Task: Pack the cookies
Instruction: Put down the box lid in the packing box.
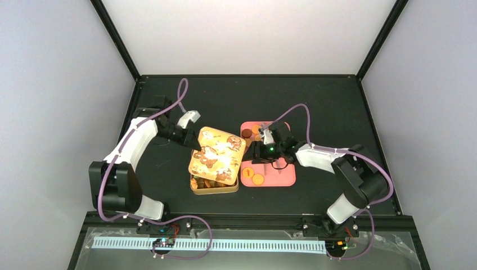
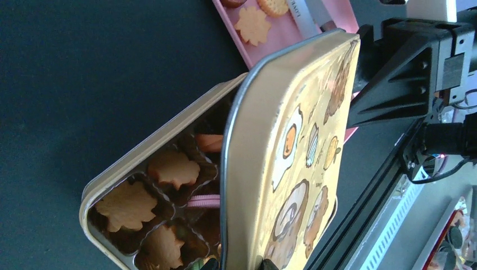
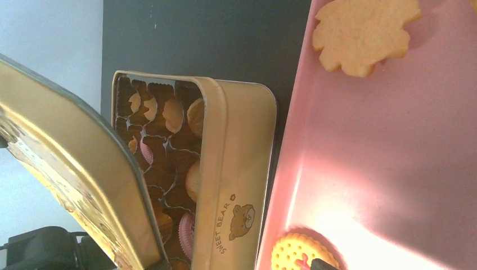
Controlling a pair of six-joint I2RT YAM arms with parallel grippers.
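Observation:
A yellow tin (image 1: 216, 189) holds flower-shaped cookies (image 2: 126, 205) in brown paper cups. Its bear-printed lid (image 1: 216, 152) is tilted up over it. My left gripper (image 1: 194, 143) is shut on the lid's far-left rim, with the rim pinched between its fingertips (image 2: 269, 263). More cookies (image 1: 257, 179) lie on the pink tray (image 1: 281, 177) right of the tin: a pale flower one (image 3: 365, 34) and a round yellow one (image 3: 301, 253). My right gripper (image 1: 261, 149) hangs open low over the tray beside the tin's right wall, one fingertip (image 3: 323, 264) just over the round cookie.
A pale metal bar with lettering (image 2: 306, 14) lies on the tray near its far end. The tin's right wall (image 3: 236, 185), marked SWEET BEAR, stands close against the tray's left edge. The black table (image 1: 315, 107) is walled in on three sides.

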